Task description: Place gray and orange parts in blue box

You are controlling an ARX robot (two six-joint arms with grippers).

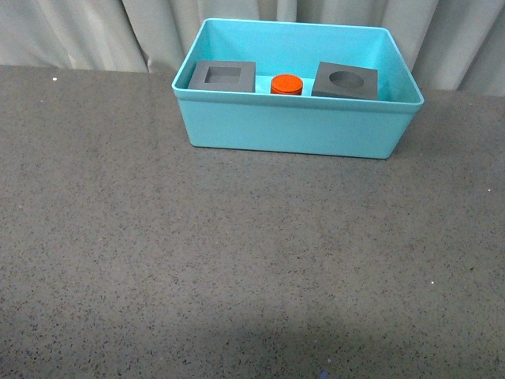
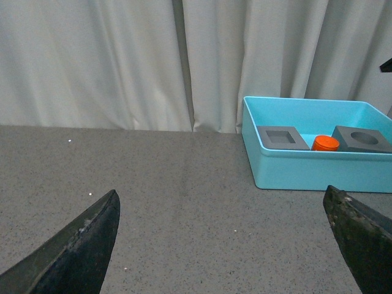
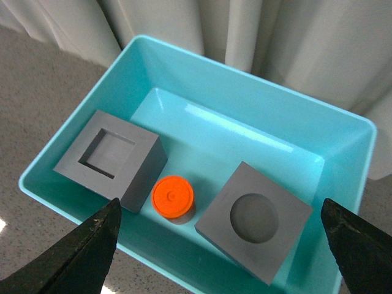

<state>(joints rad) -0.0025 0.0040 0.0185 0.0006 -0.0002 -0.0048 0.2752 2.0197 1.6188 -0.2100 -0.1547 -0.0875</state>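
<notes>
The blue box point(image 1: 292, 126) stands at the back of the table. Inside it lie the gray cube with a square recess point(image 1: 224, 76), the orange cylinder point(image 1: 286, 84) and the gray cube with a round recess point(image 1: 345, 80). The right wrist view looks down on the box point(image 3: 202, 73) with the square-recess cube point(image 3: 110, 156), the cylinder point(image 3: 173, 196) and the round-recess cube point(image 3: 254, 220); my right gripper point(image 3: 220, 245) is open and empty above them. My left gripper point(image 2: 223, 239) is open and empty over the table, left of the box point(image 2: 312, 168). Neither arm shows in the front view.
A speckled gray tabletop point(image 1: 237, 253) spreads in front of the box. Pale curtains point(image 1: 102, 31) hang behind the table's back edge. In the left wrist view the parts show inside the box: square-recess cube point(image 2: 282, 138), cylinder point(image 2: 326, 143), round-recess cube point(image 2: 362, 139).
</notes>
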